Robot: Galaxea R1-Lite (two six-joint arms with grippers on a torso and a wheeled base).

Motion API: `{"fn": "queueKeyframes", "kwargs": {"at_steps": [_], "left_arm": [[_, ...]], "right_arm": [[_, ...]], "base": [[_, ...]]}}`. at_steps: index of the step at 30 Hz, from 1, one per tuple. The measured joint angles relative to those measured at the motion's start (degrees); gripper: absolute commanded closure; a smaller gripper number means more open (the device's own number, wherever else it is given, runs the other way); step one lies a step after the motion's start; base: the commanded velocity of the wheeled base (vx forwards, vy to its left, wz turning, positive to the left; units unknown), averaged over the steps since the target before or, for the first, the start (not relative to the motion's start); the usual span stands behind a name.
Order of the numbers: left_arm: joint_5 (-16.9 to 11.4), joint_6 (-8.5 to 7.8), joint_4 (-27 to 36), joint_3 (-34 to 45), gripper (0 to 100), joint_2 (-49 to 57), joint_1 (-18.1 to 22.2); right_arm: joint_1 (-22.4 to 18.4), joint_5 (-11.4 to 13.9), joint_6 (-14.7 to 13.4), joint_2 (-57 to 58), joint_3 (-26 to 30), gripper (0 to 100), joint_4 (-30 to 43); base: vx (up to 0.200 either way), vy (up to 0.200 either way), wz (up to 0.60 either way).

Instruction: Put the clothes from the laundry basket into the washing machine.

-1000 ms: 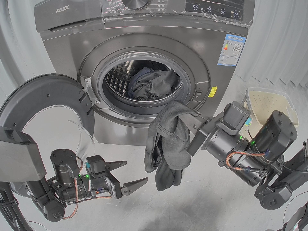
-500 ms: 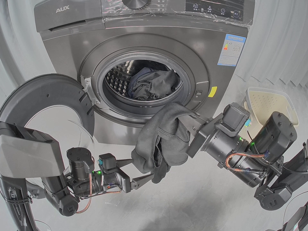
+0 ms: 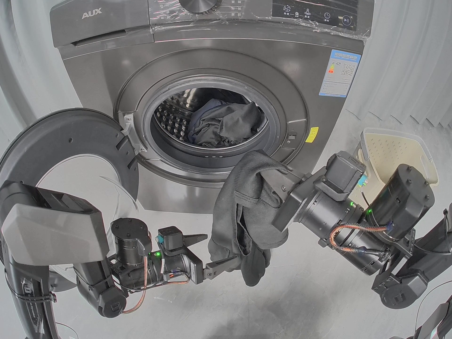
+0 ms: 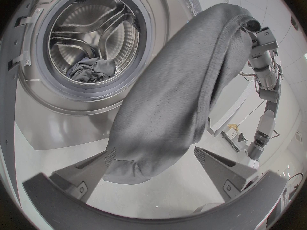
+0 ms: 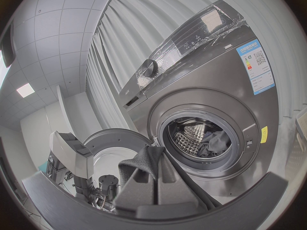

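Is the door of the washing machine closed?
No, the door is swung wide open, and dark clothes lie inside the drum.

Garment [image 3: 245,208] hangs before the washing machine [image 3: 212,62]; laundry basket [image 3: 398,149] stands to its right

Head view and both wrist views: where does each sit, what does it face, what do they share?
Head view: on the head, looking down at the washing machine; left tool open, right tool gripping a dark garment.
Left wrist view: left wrist, facing the drum; its tool shows.
Right wrist view: right wrist, facing the machine; its tool shows.
Shared: clothes in the drum.
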State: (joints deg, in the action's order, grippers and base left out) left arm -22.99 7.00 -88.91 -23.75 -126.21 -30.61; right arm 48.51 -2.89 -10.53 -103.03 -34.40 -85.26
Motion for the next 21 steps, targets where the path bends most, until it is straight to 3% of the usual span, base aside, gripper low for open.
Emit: {"fn": "queueKeyframes", "kwargs": {"at_steps": [10, 21], "left_arm": [[-0.02, 0.00, -0.02, -0.37, 0, 0.33, -2.62], [1.10, -0.09, -0.05, -5.90, 0, -3.72, -2.13]], "right_arm": [[-0.27, -0.12, 0.00, -1.68, -1.65, 100, 0.11], [0.39, -0.11, -0.11, -2.10, -1.84, 100, 0.04]], "base": [[0.000, 0.000, 0.00], [0.000, 0.000, 0.00]]}}
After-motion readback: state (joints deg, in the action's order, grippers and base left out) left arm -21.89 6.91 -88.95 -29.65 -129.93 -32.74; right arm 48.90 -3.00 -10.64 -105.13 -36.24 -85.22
